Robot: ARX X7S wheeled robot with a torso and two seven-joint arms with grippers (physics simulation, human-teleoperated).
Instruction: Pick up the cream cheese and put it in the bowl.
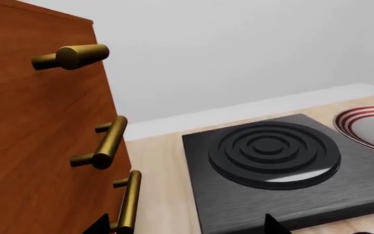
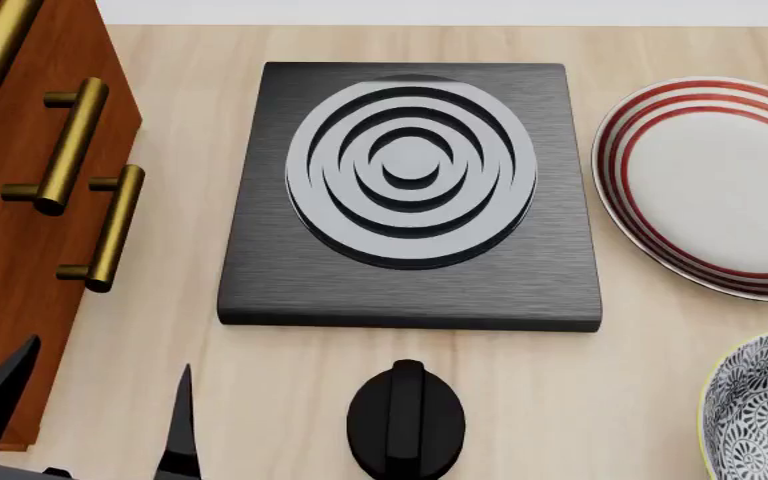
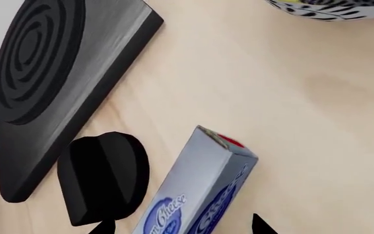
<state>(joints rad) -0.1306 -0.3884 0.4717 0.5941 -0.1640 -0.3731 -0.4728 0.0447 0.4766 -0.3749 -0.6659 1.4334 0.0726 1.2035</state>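
Showing partly: cream cheese (image 3: 196,190) between right fingers (image 3: 260,224), contact unclear; bowl (image 2: 764,410) cut off; left fingers (image 2: 177,425) spread.

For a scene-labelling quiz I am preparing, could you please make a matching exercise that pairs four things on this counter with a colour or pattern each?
Things:
1. stove plate
2. plate
3. bowl
4. drawer handles

Looks:
A. white with a dense dark floral pattern
B. brass-gold
C. dark brushed slab with concentric rings
D. white with red rings at the rim

Pairs: 1-C, 2-D, 3-A, 4-B
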